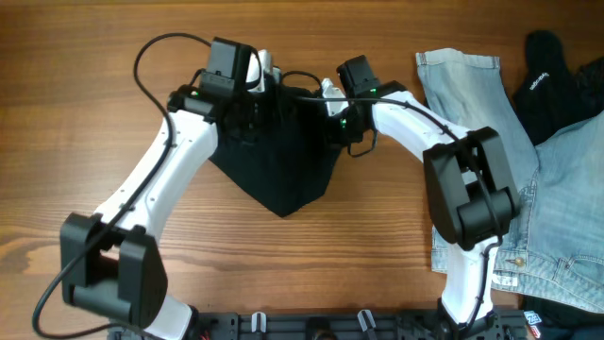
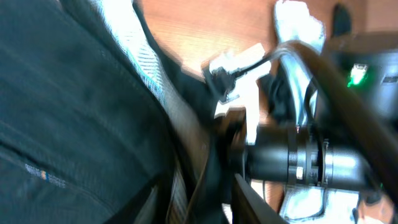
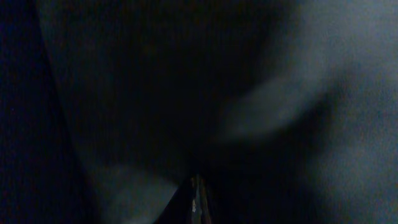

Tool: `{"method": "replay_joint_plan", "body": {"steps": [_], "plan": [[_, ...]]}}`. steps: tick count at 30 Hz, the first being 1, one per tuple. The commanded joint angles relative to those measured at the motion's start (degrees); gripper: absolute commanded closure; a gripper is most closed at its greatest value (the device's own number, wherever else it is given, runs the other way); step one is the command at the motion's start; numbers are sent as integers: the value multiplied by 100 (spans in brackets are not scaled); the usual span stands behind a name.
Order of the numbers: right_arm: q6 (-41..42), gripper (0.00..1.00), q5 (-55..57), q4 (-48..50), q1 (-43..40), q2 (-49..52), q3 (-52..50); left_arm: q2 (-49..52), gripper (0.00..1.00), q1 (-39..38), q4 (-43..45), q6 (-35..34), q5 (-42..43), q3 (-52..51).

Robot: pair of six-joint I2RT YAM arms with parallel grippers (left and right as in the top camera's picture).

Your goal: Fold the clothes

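Black cloth, the garment (image 1: 283, 161), lies at the centre of the overhead frame on the wooden table (image 1: 75, 142), tapering to a point at its lower edge. The left gripper (image 1: 266, 74) and right gripper (image 1: 327, 94) meet its upper edge. The left pincer is partly open and the right one is closed. Denim jeans (image 1: 477, 123) fill the right side, with another dark garment (image 1: 552, 80) at the upper right. The right wrist view is almost entirely dark, and the left wrist view is blurred.
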Motion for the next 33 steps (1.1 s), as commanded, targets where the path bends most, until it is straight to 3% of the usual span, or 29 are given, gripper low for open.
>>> {"method": "replay_joint_plan", "body": {"steps": [1,2,3,6,9,11,14,15,18,22,25,30,33], "plan": [[234,73,444,-203,-551,-557,245,85,53,105,634,-35,-258,103],[234,70,710,-334,-804,-890,365,83,48,291,817,-37,-461,125],[232,68,977,-372,-1121,-1381,422,87,33,505,905,-39,-682,122],[-13,69,610,-820,-1432,-2315,417,358,24,1285,905,-37,-1064,122],[-197,67,476,-1502,-1209,-2352,378,1019,2,1572,931,-7,-957,122],[-192,63,481,-1635,-1132,-2352,374,1572,0,1574,1058,391,-492,122],[-136,62,444,-1777,-1128,-2352,374,2177,0,1537,1023,442,-219,122],[-350,67,96,-1786,-1097,-2352,374,2352,5,1460,1005,442,-48,122],[-780,76,-251,-1705,-815,-2334,365,2428,49,1252,804,592,-37,122],[-992,86,-282,-1147,-308,-1906,249,2426,93,1080,643,577,-35,122],[-1014,87,-481,-1064,-201,-1058,249,2426,96,1080,439,566,-35,122],[168,90,2463,-258,-487,46,249,2426,96,1073,234,564,444,122],[234,76,2481,299,-625,170,249,2426,96,975,-35,564,455,122]]}}
